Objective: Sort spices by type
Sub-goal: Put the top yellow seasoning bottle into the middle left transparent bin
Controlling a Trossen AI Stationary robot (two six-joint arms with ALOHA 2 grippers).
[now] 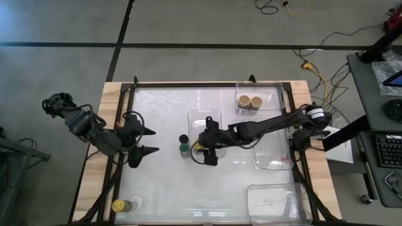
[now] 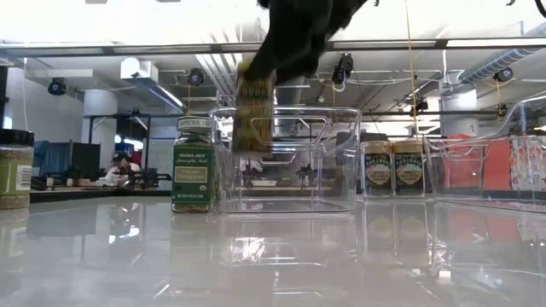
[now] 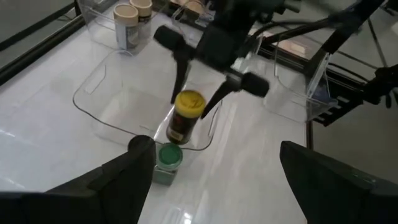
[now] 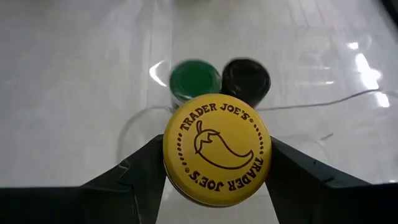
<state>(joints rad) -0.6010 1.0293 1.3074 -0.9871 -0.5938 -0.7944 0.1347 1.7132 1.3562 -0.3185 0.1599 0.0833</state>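
My right gripper (image 1: pixel 201 148) is shut on a yellow-lidded spice jar (image 3: pixel 186 117) and holds it at the near-left corner of a clear tray (image 1: pixel 207 119). A green-lidded jar (image 1: pixel 184 150) and a black-lidded jar (image 1: pixel 183 139) stand on the table just left of it. Both also show in the right wrist view, the green lid (image 4: pixel 194 78) and the black lid (image 4: pixel 245 78). Two tan-lidded jars (image 1: pixel 249 101) stand in the far tray (image 1: pixel 276 88). My left gripper (image 1: pixel 151 141) is open and empty, left of the jars. My right gripper pinches the jar at its yellow lid (image 4: pixel 216 149), one finger (image 4: pixel 140 174) on each side of the rim. The fingers come from above, pointing down. The jar (image 2: pixel 253 107) hangs below them, slightly tilted, lifted clear of the table.
Another yellow-lidded jar (image 1: pixel 118 205) stands at the table's near left corner. Clear trays stand at the right (image 1: pixel 273 160) and near right (image 1: pixel 276 201). A raised dark frame (image 1: pixel 188 85) runs around the white table top.
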